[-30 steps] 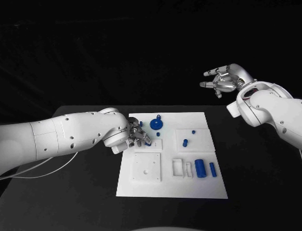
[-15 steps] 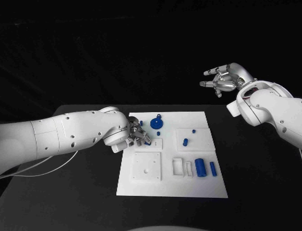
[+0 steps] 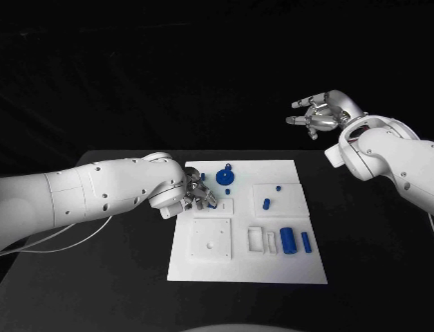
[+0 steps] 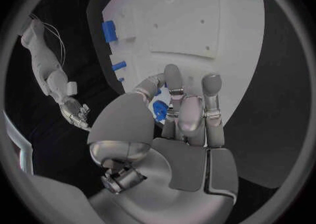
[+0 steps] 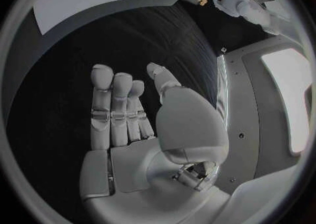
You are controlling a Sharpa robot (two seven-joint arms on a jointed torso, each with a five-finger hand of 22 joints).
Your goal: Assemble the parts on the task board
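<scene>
Right, I see my left hand (image 3: pixel 195 197) low over the task board's (image 3: pixel 247 270) left edge, fingers curled round a small blue part (image 4: pixel 159 110) pinched at the fingertips. My right hand (image 3: pixel 318 115) hangs high and well clear of the board, fingers apart, holding nothing. I can read no writing anywhere.

white task board (image 3: pixel 247 266), blue parts (image 3: pixel 289 241) (black table (image 3: pixel 97 290))

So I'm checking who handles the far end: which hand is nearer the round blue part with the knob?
Left. The left hand is over the board's left edge, just beside the round blue part. The right hand is raised off beyond the table's far right.
</scene>
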